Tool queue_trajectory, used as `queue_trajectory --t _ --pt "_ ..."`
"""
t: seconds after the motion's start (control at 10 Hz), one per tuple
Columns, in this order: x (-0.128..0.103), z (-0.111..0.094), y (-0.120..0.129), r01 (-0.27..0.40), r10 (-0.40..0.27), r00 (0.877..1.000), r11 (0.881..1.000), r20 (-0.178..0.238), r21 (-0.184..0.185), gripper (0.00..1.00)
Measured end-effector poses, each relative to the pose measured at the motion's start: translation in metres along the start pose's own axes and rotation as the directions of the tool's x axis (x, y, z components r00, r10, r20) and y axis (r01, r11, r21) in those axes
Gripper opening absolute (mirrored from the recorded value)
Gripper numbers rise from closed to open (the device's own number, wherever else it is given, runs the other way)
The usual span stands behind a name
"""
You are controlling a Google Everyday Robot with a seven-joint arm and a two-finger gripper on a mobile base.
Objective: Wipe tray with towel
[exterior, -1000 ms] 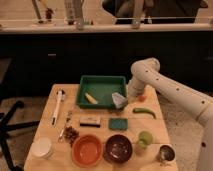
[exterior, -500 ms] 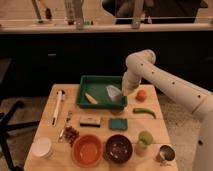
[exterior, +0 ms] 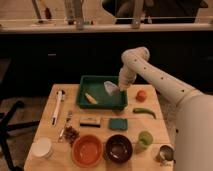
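Over the last second the towel (exterior: 110,88) has been carried from the right rim of the tray (exterior: 97,85) to a spot over it, in its right half, just above the centre of the frame. The gripper (exterior: 120,89) is found over the tray's right side, reached down from the upper right, and its jaws are closed tight on the towel's edge. The towel is held well above the tray floor. The carrying is therefore not yet done, and the towel must be lowered before wiping can be begun. A yellow item (exterior: 91,98) in the left half may be pushed if strokes are made leftward.
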Motion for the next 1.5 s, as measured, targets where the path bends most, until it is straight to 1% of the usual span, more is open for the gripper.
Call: queue_trajectory --t 0.2,0.5,0.7,0.8,1.0,1.2,1.5 --pt "0.001 0.019 -0.014 -0.019 0.02 1.0 0.999 0.009 -0.028 0.0" --pt "0.0 0.041 -0.022 -0.039 0.04 0.999 0.997 0.022 -0.072 0.0" --pt "-0.003 0.058 -0.024 -0.046 0.049 0.998 0.994 0.03 -0.1 0.0" --pt "-0.002 0.073 -0.023 -0.052 0.056 0.998 0.991 0.028 -0.125 0.0" --pt "-0.005 0.092 -0.021 -0.052 0.055 0.998 0.986 0.018 -0.156 0.0" --pt "-0.006 0.103 -0.017 -0.059 0.059 0.998 0.985 -0.006 -0.16 0.0" --pt "-0.008 0.113 -0.012 -0.059 0.055 0.998 0.986 -0.035 -0.156 0.0"
